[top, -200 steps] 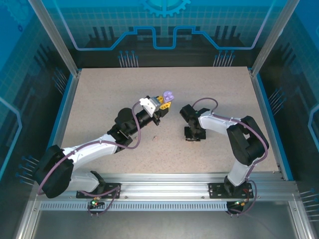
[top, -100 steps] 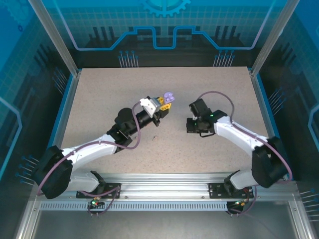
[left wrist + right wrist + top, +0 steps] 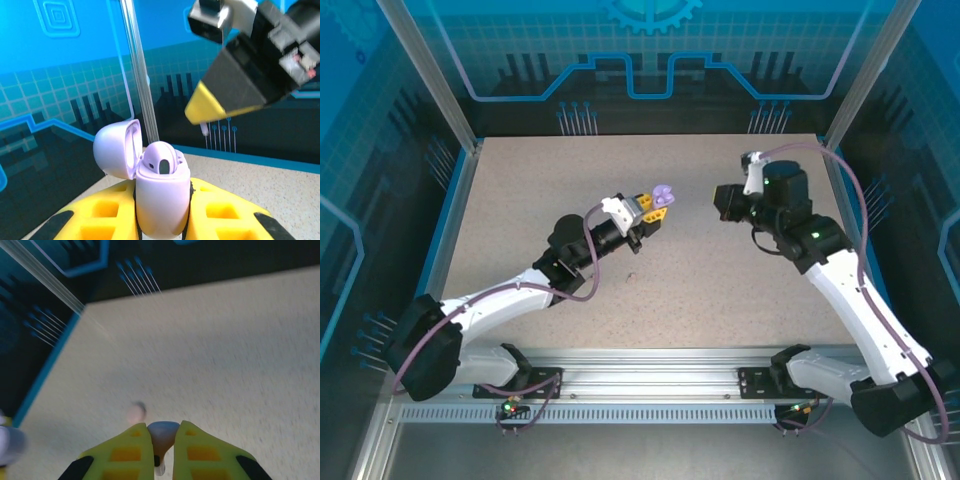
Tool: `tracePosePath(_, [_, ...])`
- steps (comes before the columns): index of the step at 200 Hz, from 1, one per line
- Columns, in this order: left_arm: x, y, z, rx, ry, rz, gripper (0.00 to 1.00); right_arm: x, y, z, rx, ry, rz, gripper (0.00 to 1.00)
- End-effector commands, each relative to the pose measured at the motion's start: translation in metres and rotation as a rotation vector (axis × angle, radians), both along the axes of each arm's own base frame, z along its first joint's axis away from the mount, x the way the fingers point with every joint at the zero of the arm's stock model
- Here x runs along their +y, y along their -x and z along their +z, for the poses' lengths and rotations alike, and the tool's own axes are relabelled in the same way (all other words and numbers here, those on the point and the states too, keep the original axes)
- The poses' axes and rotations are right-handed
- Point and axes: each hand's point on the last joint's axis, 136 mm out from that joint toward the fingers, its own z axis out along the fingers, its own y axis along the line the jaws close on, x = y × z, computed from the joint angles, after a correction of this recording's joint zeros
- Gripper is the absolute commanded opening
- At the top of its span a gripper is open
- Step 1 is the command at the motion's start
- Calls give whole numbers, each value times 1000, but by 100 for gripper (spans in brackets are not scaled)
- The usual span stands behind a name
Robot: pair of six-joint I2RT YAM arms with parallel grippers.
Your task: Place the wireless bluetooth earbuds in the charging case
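A: Entry, overhead view. Left tool (image 3: 655, 205) sits just past the middle of the counter (image 3: 540, 200), towards 12 o'clock. State?

B: Clamped on the charging case (image 3: 161, 205). In the left wrist view the lavender body stands upright in the grip, touching the tool on both sides. The lid (image 3: 116, 150) is swung open and hangs off the body at about 10 o'clock.

A: Contents of the case?

B: There is an earbud seated in the top, its rounded head showing a dark oval patch.

A: Right tool?

B: Overhead, it lies at 3 o'clock from the left tool, well apart, with bare counter between. In its own wrist view the right tool (image 3: 163, 429) is nearly pressed together, pinching one earbud (image 3: 161, 437). The earbud is pale with a lavender tint, rounded head at 12 o'clock and stem at 6 o'clock.

A: Pinched earbud relative to the case?

B: Not in it. In the left wrist view the right tool's yellow tip is at 1 o'clock from the open case, clear of it.

A: Anything else?

B: A pinkish speck (image 3: 136, 413) on the counter, at 11 o'clock from the pinched earbud. Too blurred to identify.
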Motion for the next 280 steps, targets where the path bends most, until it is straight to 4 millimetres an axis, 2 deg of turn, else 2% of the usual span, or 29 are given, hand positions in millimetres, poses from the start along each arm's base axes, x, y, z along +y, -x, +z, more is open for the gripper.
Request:
tracePosePath(1, [-8, 5, 35, -97, 33, -41, 0, 2, 4, 53, -142, -56, 47, 11])
tracePosePath(18, [-12, 1, 41, -97, 43, -44, 0, 6, 6, 79, -208, -95, 76, 11])
tracePosePath(37, [-17, -4, 47, -92, 56, -48, 0, 13, 10, 100, -269, -131, 125, 11])
tracePosePath(73, [-24, -9, 51, -85, 70, -64, 0, 28, 20, 116, -344, -179, 232, 11])
tracePosePath(100, [-27, -11, 52, -82, 73, -69, 0, 37, 25, 111, -345, -187, 288, 11])
tracePosePath(169, [-30, -13, 54, -81, 75, -72, 0, 57, 22, 80, -271, -175, 341, 11])
tracePosePath(280, [-32, -11, 53, -80, 76, -75, 0, 73, 16, 62, -220, -174, 370, 11])
